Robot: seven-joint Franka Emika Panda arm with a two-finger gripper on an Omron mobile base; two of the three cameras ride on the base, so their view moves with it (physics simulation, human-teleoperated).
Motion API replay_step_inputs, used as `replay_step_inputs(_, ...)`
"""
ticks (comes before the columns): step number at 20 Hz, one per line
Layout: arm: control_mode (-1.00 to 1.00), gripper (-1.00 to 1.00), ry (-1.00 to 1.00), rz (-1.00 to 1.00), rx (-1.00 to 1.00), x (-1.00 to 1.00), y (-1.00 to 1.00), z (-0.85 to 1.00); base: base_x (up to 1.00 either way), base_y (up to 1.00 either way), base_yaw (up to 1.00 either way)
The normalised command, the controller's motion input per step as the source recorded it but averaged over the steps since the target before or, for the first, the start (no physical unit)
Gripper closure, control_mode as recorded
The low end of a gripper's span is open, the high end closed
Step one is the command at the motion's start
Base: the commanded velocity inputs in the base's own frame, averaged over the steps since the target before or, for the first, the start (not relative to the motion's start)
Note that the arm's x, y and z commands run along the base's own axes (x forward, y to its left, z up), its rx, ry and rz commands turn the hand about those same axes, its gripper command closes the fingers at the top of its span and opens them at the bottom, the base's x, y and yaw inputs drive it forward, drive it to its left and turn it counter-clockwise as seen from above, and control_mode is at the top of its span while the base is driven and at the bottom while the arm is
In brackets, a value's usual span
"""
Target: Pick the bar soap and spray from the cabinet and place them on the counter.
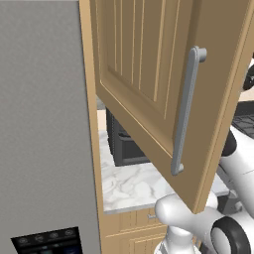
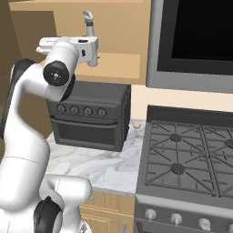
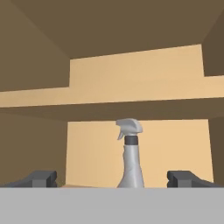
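Note:
The cabinet's grooved door (image 1: 144, 74) stands swung open, its grey bar handle (image 1: 186, 109) facing me. On the lower shelf of the cabinet (image 2: 118, 27) stands the grey spray (image 3: 130, 162) with its trigger head upright; its head (image 2: 88, 20) rises just behind my hand. My gripper (image 3: 113, 179) is open and level with the bottle, which stands deeper in the cabinet, between the lines of the two dark fingertips (image 3: 41, 178). Nothing is held. The hand (image 2: 93, 49) sits at the cabinet's opening. The bar soap is out of view. Below lies the marble counter (image 2: 104, 168).
A dark toaster oven (image 2: 88, 116) stands on the counter under the cabinet. A small pale utensil (image 2: 135, 127) lies beside it. The stove with grates (image 2: 182, 159) is to the right, a microwave (image 2: 195, 41) above it. A grey fridge (image 1: 44, 129) fills the left.

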Motion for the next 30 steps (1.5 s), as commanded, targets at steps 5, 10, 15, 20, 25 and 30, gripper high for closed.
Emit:
replay_step_inputs(5,-1.0,-1.0,0.0,0.02,0.0,0.23,0.0,0.0,0.0,0.0,0.0)
replay_step_inputs(10,-1.0,-1.0,-0.03,0.03,0.0,0.1,0.0,0.0,0.0,0.0,0.0)
replay_step_inputs(15,-1.0,-1.0,-0.08,0.04,0.0,0.03,0.0,0.0,0.0,0.0,0.0)
replay_step_inputs(20,-1.0,-1.0,-0.09,0.04,0.0,0.08,0.0,0.0,0.0,0.0,0.0)
replay_step_inputs(25,-1.0,-1.0,-0.04,0.03,0.0,0.16,0.0,0.0,0.0,0.0,0.0)
replay_step_inputs(30,-1.0,-1.0,0.0,0.02,0.0,0.24,0.0,0.0,0.0,0.0,0.0)
